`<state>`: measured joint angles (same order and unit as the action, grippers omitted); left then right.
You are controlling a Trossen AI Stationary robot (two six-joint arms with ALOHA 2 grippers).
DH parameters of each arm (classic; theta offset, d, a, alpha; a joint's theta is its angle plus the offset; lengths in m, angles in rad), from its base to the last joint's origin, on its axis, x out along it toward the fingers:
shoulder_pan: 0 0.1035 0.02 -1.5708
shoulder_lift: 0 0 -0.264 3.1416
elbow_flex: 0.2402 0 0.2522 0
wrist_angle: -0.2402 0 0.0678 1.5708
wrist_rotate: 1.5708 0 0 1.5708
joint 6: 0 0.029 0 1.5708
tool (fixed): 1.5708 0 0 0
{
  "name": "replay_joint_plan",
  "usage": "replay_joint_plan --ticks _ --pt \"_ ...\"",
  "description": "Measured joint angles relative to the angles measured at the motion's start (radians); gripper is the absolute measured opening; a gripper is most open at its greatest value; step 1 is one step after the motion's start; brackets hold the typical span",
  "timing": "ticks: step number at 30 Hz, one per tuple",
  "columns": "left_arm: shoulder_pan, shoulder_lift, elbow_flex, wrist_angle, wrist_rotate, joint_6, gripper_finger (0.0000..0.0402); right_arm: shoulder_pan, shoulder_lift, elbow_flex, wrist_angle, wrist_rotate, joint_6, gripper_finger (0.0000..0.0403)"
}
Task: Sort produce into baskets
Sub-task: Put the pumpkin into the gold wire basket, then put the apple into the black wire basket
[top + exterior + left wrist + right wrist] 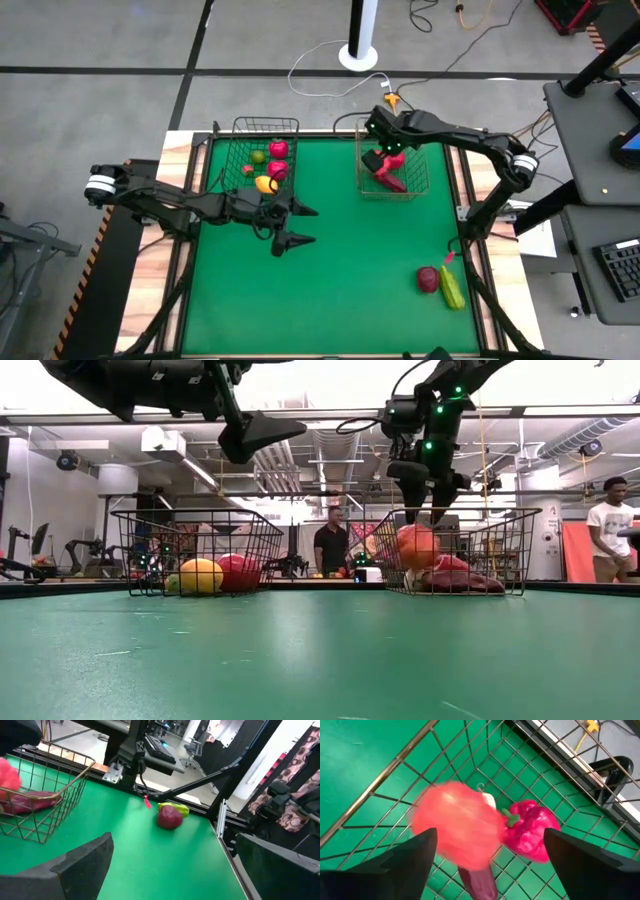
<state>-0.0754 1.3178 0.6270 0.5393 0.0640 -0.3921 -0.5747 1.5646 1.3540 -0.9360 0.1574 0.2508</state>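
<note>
My right gripper (384,158) hangs open over the copper-brown wire basket (425,172) at the far right. A blurred red-orange fruit (457,831) shows between and below its spread fingers, inside the basket (418,545); I see no finger on it. Under it lie a magenta pepper (527,832) and a purple piece (479,882). The black wire basket (235,160) at the far left holds red, magenta, green and yellow produce (272,165). My left gripper (300,226) is open and empty in front of the black basket, above the table.
A dark red piece (428,279) and a green piece (452,288) lie on the green mat near the right edge, toward the front. They also show in the left wrist view (170,816). People stand in the room beyond the table.
</note>
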Motion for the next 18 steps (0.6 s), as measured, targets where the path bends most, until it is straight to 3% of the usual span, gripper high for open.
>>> replay_joint_plan --ticks 8,18 --pt "0.000 0.000 -0.001 -0.091 -0.003 0.002 0.0400 0.023 -0.022 0.003 -0.019 -0.010 0.032 0.0365" --pt "0.000 0.006 -0.002 -0.066 -0.005 0.068 0.0400 0.251 -0.121 0.154 -0.313 -0.016 0.191 0.0365"
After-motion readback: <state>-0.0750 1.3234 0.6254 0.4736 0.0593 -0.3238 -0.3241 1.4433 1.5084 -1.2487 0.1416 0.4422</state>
